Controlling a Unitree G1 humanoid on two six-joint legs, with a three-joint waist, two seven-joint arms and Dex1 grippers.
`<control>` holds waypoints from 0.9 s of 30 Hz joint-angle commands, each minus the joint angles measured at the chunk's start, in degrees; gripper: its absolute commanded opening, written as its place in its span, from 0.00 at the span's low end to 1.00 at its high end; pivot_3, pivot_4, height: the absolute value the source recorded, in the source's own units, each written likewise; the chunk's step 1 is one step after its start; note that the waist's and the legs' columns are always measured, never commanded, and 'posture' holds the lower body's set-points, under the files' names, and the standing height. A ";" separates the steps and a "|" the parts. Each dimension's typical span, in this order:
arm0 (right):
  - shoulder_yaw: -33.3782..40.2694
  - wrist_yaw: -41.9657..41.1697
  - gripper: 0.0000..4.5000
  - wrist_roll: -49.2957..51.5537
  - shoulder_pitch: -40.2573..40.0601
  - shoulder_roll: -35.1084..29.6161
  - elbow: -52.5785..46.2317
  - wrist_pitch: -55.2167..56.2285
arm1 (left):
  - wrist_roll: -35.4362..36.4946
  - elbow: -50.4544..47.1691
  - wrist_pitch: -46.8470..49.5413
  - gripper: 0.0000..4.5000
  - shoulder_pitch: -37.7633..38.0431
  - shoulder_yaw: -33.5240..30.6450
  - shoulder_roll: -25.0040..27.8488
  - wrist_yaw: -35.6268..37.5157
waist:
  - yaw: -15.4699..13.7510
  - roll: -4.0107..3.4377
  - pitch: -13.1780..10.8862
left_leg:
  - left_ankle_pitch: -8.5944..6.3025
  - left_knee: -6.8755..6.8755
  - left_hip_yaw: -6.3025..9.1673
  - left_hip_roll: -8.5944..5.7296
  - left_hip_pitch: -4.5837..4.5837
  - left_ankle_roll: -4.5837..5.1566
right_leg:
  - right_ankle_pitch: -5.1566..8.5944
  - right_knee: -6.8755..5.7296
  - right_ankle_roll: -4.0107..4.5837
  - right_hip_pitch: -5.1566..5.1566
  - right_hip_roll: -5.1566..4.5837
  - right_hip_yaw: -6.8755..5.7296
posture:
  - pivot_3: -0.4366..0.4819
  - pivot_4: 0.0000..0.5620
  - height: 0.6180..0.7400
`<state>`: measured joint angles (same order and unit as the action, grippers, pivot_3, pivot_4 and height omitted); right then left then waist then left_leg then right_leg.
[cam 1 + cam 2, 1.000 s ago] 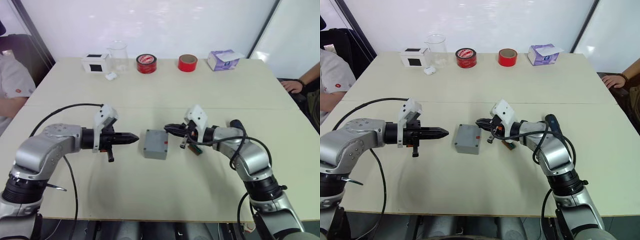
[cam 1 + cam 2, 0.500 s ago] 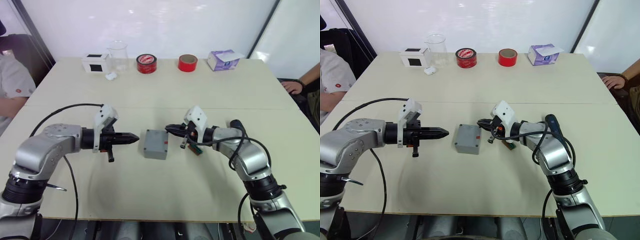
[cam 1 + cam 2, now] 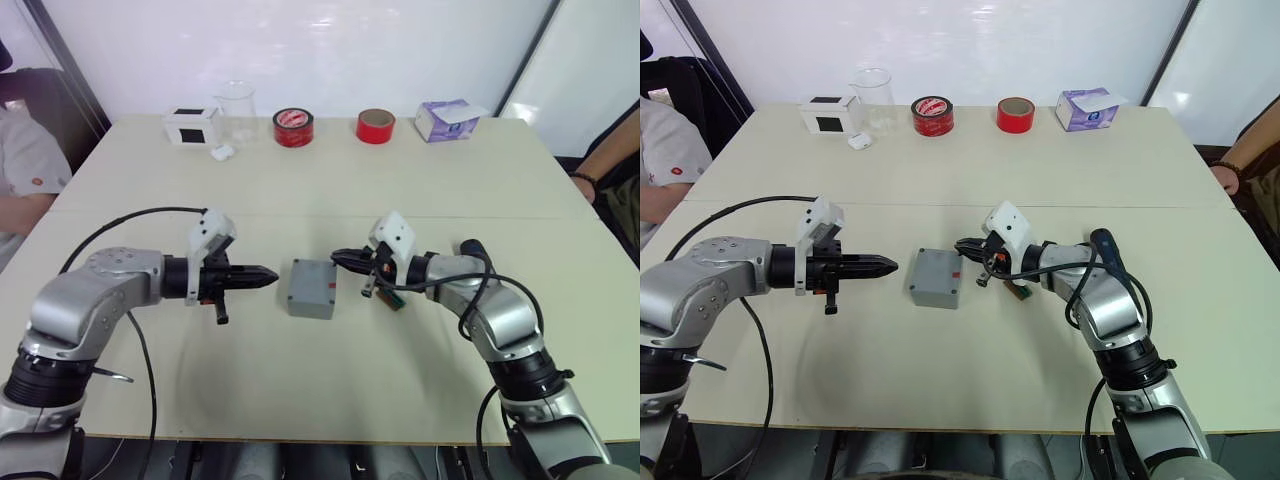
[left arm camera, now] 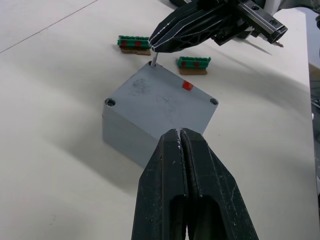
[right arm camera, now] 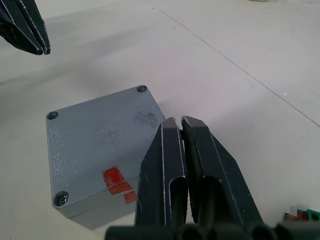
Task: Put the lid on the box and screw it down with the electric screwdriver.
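With the lid (image 4: 162, 95) already seated on the gray box (image 3: 311, 289) at mid-table, the right gripper (image 4: 159, 39), pinching a thin metal screw at its far-right corner hole, appears to be setting it in place, while the left gripper (image 3: 268, 274) hovers pressed together just left; driving it in likely follows.

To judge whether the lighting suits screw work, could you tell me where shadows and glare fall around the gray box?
Left wrist view: the lid is evenly lit without glare; the box throws a soft shadow on the table. Right wrist view: a faint shadow lies on the table near the left end effector. Left eye view: the back wall glares white.
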<state>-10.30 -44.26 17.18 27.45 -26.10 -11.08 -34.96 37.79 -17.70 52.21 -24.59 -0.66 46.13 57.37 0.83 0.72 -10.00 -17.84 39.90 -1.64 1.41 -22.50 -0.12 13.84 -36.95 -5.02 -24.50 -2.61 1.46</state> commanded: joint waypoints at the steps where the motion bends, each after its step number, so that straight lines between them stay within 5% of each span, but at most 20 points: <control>1: 1.16 -0.29 0.02 0.80 0.67 -0.54 -1.36 -0.24 | 0.48 -1.10 -0.79 0.00 -0.49 -0.23 0.30 0.39 | 0.00 0.00 0.00 | 0.00 0.00 0.00 0.00 0.00 0.00 | 0.00 0.00 0.00 0.00 0.00 0.00 | 0.48 0.27 1.00; 27: 1.51 -0.80 0.02 0.49 1.47 -0.82 -0.26 -0.34 | 0.12 -1.09 -1.14 0.00 -0.05 0.03 0.43 0.48 | 0.00 0.00 0.00 | 0.00 -0.01 0.00 0.01 0.00 0.00 | 0.00 0.00 0.00 0.00 0.00 0.00 | 0.48 0.27 1.00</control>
<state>-9.95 -44.84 17.18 27.68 -26.45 -10.88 -35.87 37.74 -17.70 52.10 -24.59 -0.55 46.13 57.38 0.84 0.72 -10.00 -17.85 39.89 -1.64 1.42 -22.50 -0.12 13.85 -36.94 -5.02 -24.51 -2.61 1.45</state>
